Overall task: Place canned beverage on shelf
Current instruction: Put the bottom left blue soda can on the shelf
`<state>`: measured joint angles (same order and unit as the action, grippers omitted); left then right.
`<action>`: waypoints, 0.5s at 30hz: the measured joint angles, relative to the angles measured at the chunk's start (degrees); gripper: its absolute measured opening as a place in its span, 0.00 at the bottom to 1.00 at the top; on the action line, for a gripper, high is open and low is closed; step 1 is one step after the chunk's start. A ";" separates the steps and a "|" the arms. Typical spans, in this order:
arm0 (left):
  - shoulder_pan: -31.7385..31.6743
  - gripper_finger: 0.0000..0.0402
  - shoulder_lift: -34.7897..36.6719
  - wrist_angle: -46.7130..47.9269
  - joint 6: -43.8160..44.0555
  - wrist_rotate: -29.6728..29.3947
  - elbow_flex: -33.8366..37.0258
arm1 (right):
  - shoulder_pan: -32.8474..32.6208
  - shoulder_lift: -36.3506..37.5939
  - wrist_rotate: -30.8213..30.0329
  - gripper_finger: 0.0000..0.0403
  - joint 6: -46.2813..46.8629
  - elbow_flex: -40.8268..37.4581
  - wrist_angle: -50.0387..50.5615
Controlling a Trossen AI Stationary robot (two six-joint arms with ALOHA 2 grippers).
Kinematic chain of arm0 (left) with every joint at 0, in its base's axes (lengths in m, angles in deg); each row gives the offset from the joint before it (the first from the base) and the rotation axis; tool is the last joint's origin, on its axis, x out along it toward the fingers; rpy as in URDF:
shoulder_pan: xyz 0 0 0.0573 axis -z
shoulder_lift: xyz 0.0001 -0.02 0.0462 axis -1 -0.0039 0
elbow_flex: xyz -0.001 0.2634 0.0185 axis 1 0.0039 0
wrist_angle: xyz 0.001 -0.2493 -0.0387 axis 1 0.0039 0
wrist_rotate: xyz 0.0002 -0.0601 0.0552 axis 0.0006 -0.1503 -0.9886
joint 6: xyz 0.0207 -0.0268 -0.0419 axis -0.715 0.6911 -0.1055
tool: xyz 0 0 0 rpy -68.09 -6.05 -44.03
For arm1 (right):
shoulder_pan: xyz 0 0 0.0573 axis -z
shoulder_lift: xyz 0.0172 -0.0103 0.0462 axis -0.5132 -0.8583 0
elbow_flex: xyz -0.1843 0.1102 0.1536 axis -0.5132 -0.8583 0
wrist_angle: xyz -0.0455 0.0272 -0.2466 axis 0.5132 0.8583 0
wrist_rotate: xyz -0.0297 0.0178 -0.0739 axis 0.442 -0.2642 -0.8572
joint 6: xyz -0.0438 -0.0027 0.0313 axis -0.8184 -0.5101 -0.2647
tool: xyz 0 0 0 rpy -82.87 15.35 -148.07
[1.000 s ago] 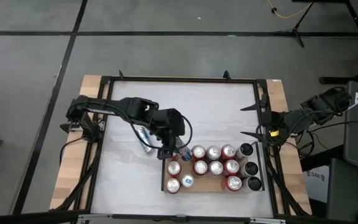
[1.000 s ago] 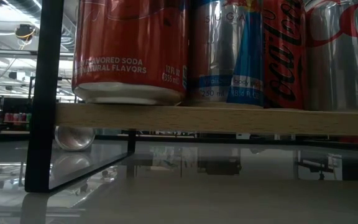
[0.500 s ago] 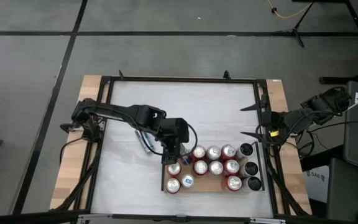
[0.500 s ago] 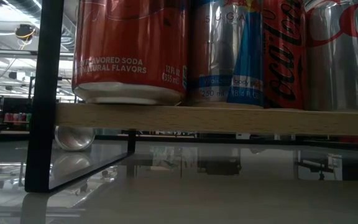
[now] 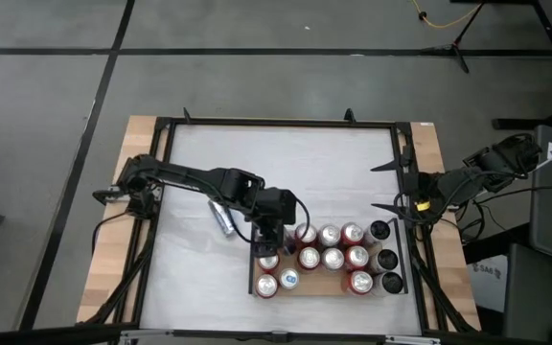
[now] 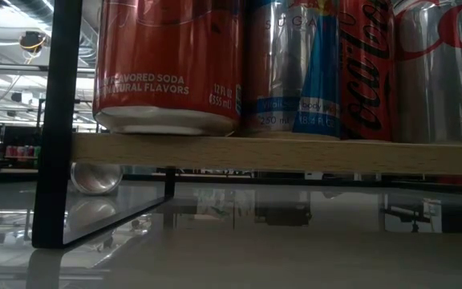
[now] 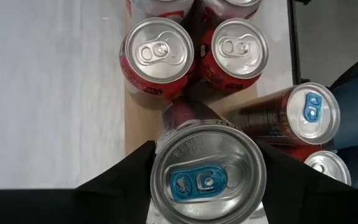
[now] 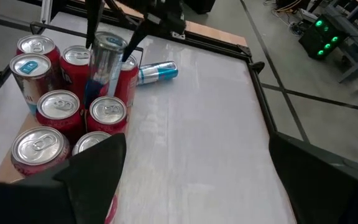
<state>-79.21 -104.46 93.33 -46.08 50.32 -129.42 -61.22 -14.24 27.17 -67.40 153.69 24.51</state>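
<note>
My left gripper [image 5: 269,233] is shut on a slim silver-and-blue can [image 7: 207,180] with a blue tab, upright over the far left corner of the wooden shelf [image 5: 326,285]. Several red and silver cans [image 5: 332,257] stand on their bases on the shelf, along with dark ones [image 5: 387,259] at its right end. Another silver-and-blue can [image 5: 221,218] lies on its side on the white table, left of the shelf. My right gripper [image 5: 383,185] hangs open at the table's right edge, holding nothing. My left gripper pinches the slim can's upper wall [image 7: 160,155], just under the rim, between its two fingers [image 8: 135,40]. The fingers slant down from the table's left. The can [image 8: 106,65] stays upright with its top up. Red cans hide its base, so whether it touches the shelf cannot be told.
The black table frame [image 5: 276,122] runs round the white tabletop. In the low view the shelf board [image 6: 279,152] sits raised on a black rail [image 6: 58,120], with the lying can [image 6: 96,177] behind it. The table's far half is bare white surface [image 5: 286,163].
My left gripper has carried the slim can toward the table's right edge and downward, over the shelf's far left corner beside the red cans. The can has stayed upright. The lying can, earlier partly under the arm, now shows.
</note>
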 joint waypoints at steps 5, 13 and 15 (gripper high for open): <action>0.11 0.53 -1.48 -0.39 -0.04 0.16 0.00 | 0.00 0.00 0.00 0.96 -0.01 0.00 0.02; 0.73 0.56 -4.13 -0.85 -1.49 -0.91 0.00 | 0.02 -0.31 0.00 0.96 -0.01 0.00 1.00; 1.05 0.56 -4.44 -1.02 -1.55 -1.17 0.00 | 0.00 -0.33 0.12 0.96 -0.01 0.00 1.01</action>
<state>-78.16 -108.90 92.32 -47.63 49.15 -129.42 -61.22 -14.57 27.28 -67.41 153.69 25.51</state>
